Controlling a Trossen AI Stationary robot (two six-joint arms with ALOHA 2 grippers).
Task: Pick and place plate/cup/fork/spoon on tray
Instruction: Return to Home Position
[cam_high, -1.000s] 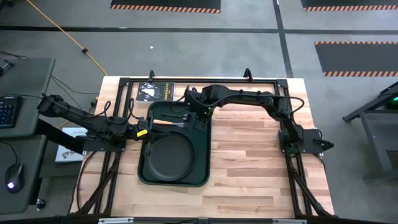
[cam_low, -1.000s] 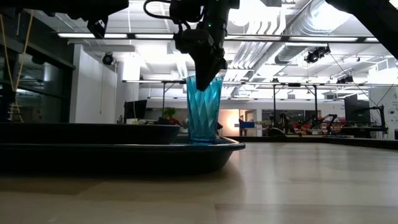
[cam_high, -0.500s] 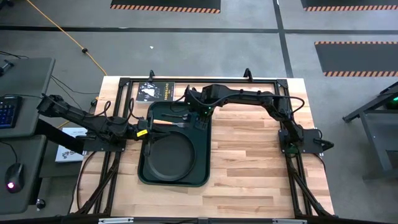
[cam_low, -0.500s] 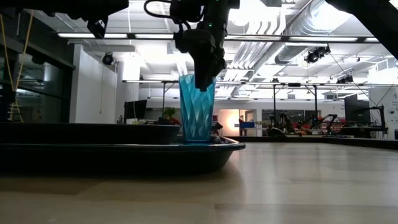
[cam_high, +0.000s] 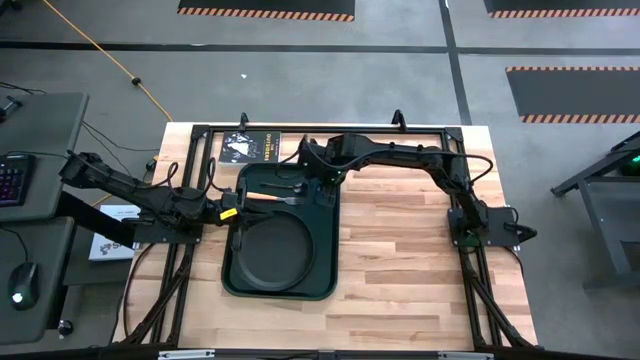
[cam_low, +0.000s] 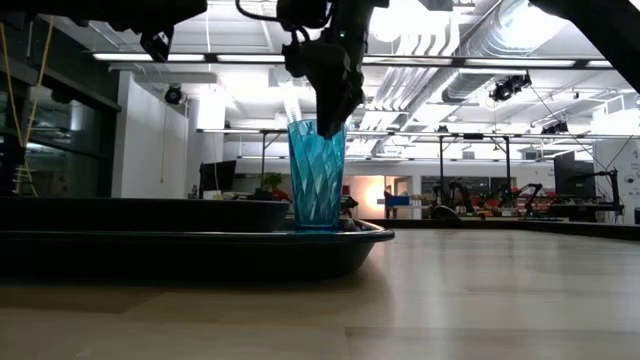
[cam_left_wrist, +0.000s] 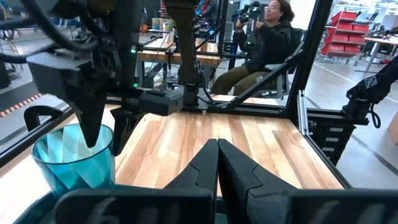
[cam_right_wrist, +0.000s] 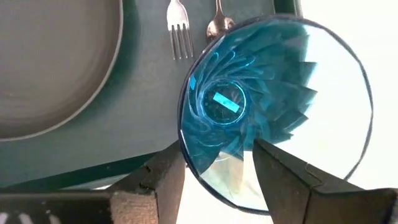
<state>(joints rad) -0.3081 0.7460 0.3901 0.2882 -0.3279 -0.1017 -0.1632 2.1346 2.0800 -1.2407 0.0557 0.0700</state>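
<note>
The teal ribbed cup (cam_low: 317, 175) stands upright on its base in the far right corner of the green tray (cam_high: 232, 280). It also shows in the left wrist view (cam_left_wrist: 74, 158). My right gripper (cam_right_wrist: 217, 177) is open above the cup, one finger inside the rim and one outside. The dark plate (cam_high: 272, 250) lies in the tray's near half. The fork (cam_right_wrist: 179, 31) and the spoon (cam_right_wrist: 217, 25) lie side by side in the tray's far half. My left gripper (cam_high: 233, 212) is shut and empty at the tray's left rim. My right gripper comes at the cup from above, pointing down, with the cup's rim (cam_right_wrist: 208, 183) between its two fingers (cam_right_wrist: 280, 174). A gap shows on both sides of the rim. I cannot tell whether a finger touches the wall.
A dark printed card (cam_high: 252, 146) lies at the table's far edge behind the tray. Bare wood (cam_high: 400, 260) stretches to the tray's right. A person (cam_left_wrist: 267, 37) sits beyond the table's right side.
The cup stood a little further right in the low view a second ago. It still stands upright on the tray. My right gripper has then gone up a little, its fingertip still in the cup's mouth.
</note>
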